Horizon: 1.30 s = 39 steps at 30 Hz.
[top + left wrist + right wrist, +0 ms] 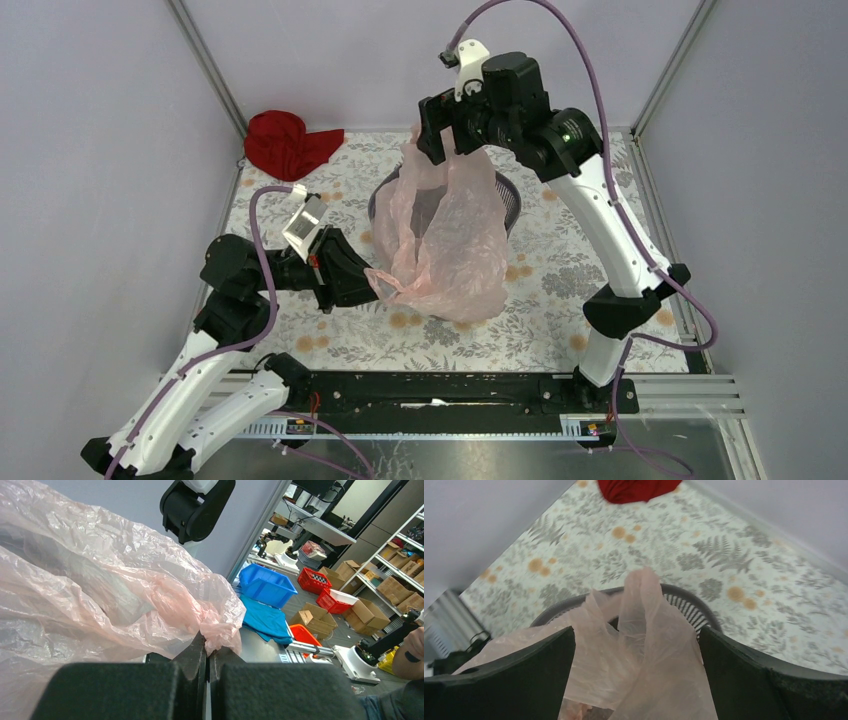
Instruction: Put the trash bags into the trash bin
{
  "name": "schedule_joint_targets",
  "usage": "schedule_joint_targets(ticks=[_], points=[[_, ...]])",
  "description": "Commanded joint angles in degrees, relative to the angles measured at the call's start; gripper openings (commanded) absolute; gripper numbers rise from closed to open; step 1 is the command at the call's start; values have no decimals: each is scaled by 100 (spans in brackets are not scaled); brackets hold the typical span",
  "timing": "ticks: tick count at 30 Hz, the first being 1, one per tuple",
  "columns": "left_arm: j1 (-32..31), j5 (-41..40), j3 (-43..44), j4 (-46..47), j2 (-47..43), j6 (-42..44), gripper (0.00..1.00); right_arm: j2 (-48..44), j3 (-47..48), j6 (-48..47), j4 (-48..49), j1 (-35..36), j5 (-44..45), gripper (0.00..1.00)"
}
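The pale pink trash bag [445, 240] is held up over the dark grey mesh trash bin [506, 203], mostly on its near side. My left gripper [366, 280] is shut on the bag's lower left edge; in the left wrist view its fingertips [207, 647] pinch a bunched fold of the film [100, 590]. My right gripper [447, 140] is open above the bin's far rim. In the right wrist view its jaws [636, 630] stand wide apart with a raised flap of the bag [644, 680] between them, the bin's rim [684, 597] below.
A red cloth [285, 143] lies at the table's far left corner and also shows in the right wrist view [634, 489]. Frame posts and grey walls bound the floral tablecloth [560, 270] at the back and on both sides.
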Motion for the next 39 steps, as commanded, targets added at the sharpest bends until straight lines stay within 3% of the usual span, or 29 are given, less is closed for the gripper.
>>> schedule_joint_targets(ticks=[1,2,7,9,11,13,14,21,29,32,35,39], points=[[10,80,24,-29,-39,117,0,80,-151,-37,230,-146,-1485,100],[12,76,24,-68,-55,139,0,161,-118,-39,209,-160,-1549,98],[10,-63,79,-289,-119,298,0,311,11,-66,405,-196,-1646,68],[10,-107,133,-389,-107,348,0,315,37,-127,492,-202,-1415,47],[10,-172,191,-507,-124,420,0,306,134,-170,506,-201,-932,19],[10,-229,244,-592,-131,472,0,235,145,-352,568,-202,-571,2],[10,-259,277,-599,-128,496,0,172,114,-396,648,-206,-439,0],[10,-382,378,-836,-103,566,0,-468,-285,-532,1268,-199,219,0],[10,-251,-32,-800,-201,404,0,-1099,-1235,-543,1651,-204,82,3],[10,-252,-353,-798,-337,309,0,-1068,-1297,-694,1641,-198,-211,42],[10,-255,-566,-805,-486,258,0,-1065,-1506,-904,1777,-202,-498,69],[10,-288,-776,-903,-607,298,0,-891,-1354,-933,1672,-207,-688,82]])
